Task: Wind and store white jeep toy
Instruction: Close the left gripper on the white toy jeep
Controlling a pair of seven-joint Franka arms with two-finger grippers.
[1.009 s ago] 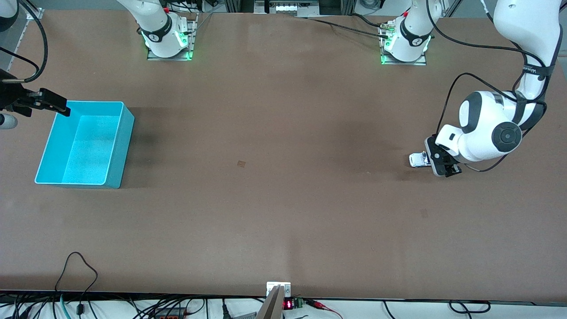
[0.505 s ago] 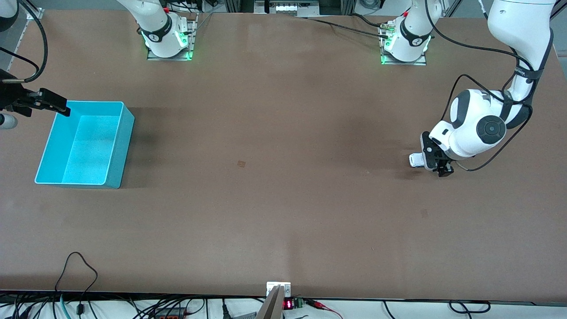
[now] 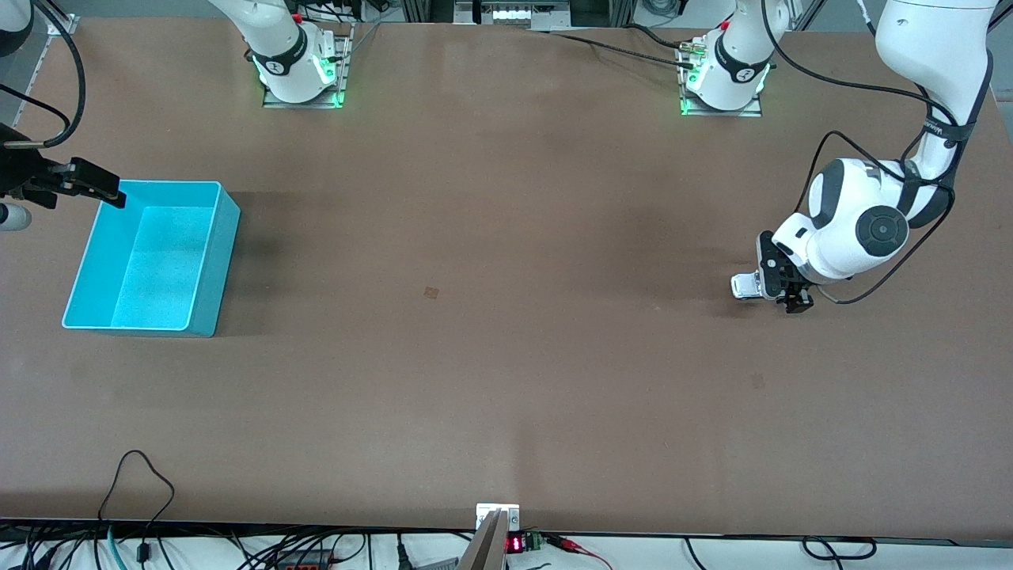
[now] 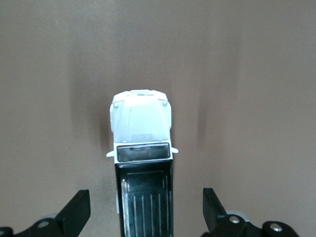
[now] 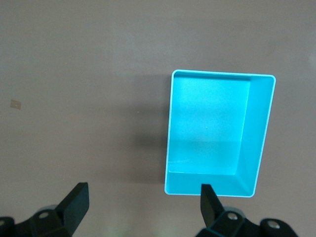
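Brown table [image 3: 506,356], left wrist view shows white jeep toy [image 4: 142,148] between spread fingers [image 4: 76,213], right fingers [image 5: 74,200] apart too

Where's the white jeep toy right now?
The white jeep toy sits on the table toward the left arm's end, under the open left gripper, whose fingers straddle it.

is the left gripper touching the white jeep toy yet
Apart. The left wrist view shows the left gripper open, bare table between each fingertip and the white jeep toy.
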